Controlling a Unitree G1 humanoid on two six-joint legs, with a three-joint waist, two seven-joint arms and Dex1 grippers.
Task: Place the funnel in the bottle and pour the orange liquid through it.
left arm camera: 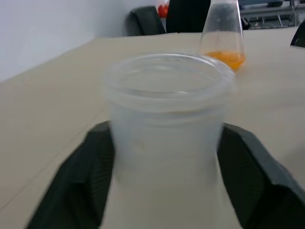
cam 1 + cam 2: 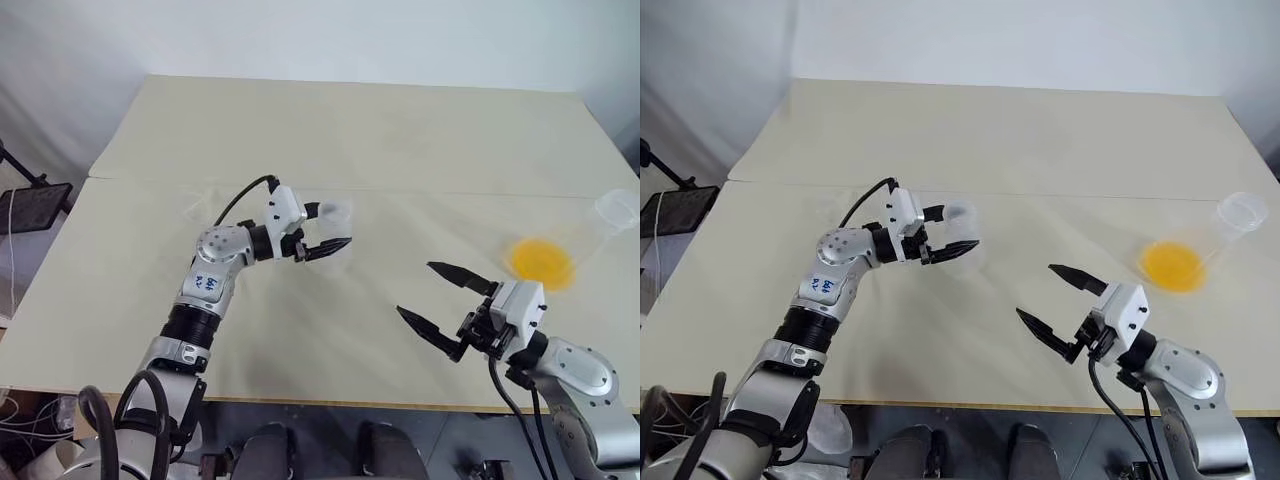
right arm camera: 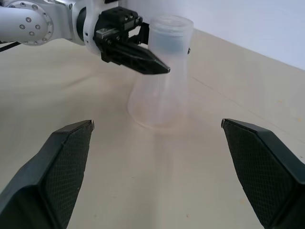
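The bottle (image 3: 159, 90), a small clear flask with a narrow neck, stands on the table (image 2: 330, 130) near its middle. My left gripper (image 2: 334, 227) reaches level around its neck from the left. The orange liquid (image 2: 542, 262) sits in the bottom of a larger clear conical vessel (image 2: 1238, 215) at the right of the table. My right gripper (image 2: 415, 288) hangs open and empty near the front edge, pointing towards the bottle, well short of it. A faint clear shape (image 2: 197, 203) lies left of the left arm; I cannot tell whether it is the funnel.
The beige table has a seam (image 2: 450, 192) running across it behind the bottle. A black stand (image 2: 30, 205) is on the floor off the table's left edge. Black chairs (image 1: 157, 19) stand beyond the right edge.
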